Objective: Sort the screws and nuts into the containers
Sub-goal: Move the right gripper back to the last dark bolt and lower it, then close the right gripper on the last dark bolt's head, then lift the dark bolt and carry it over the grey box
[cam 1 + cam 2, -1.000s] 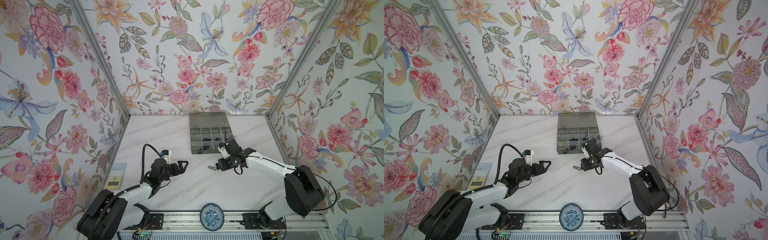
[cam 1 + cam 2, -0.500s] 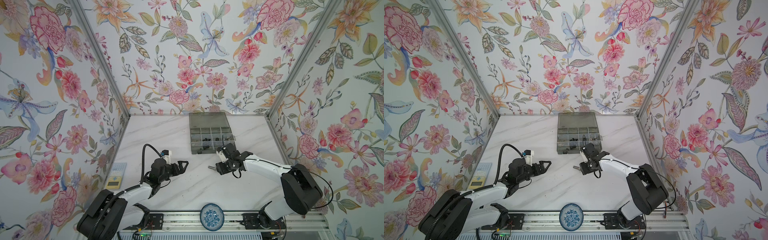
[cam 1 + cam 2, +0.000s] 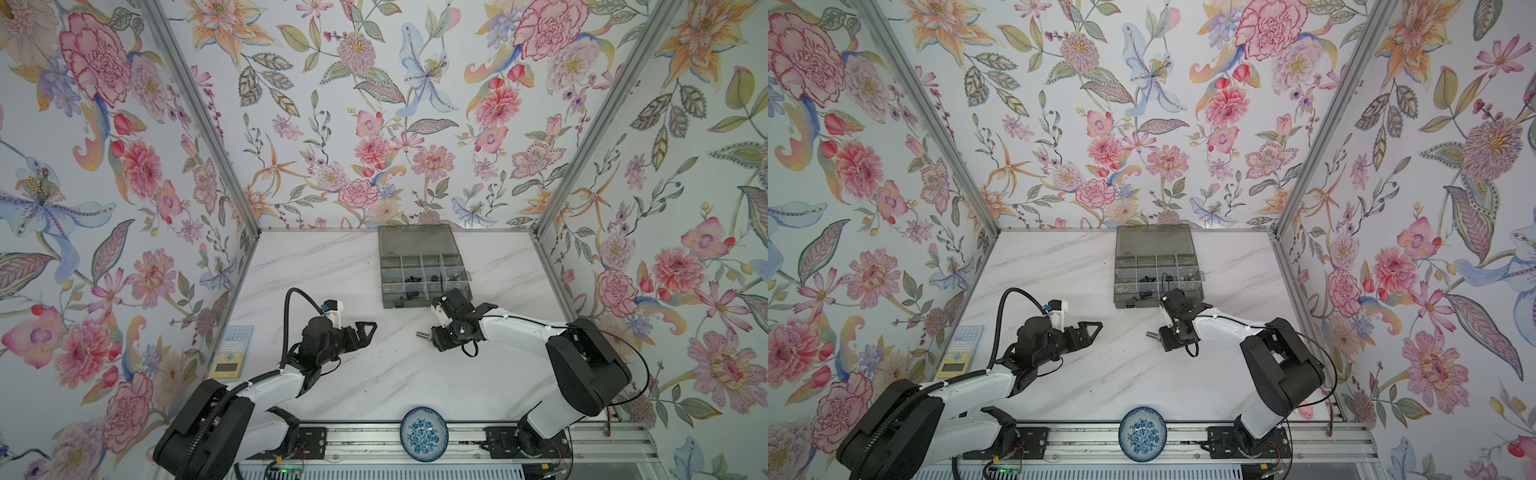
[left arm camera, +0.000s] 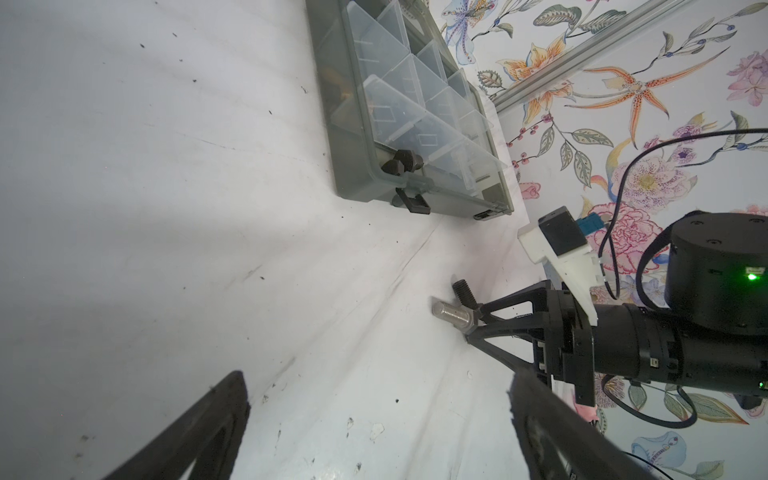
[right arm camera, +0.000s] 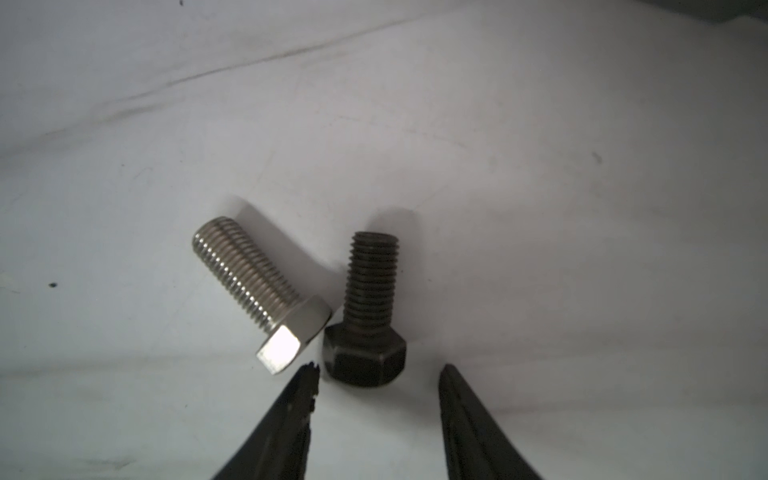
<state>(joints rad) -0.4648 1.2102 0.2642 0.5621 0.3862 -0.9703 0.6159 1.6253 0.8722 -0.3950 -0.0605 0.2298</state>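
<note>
On table, R claw half-open astride head of black screw; L claw fully open.

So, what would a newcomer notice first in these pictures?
The flowered walls on three sides strike first. In the right wrist view a silver bolt and a black bolt lie heads together at the tips of the open right gripper. A grey organiser box stands at the back of the table.

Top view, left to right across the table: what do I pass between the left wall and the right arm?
Calculator → left end effector → silver screw → right end effector. The organiser and dish span the middle, so they are left out.
</note>
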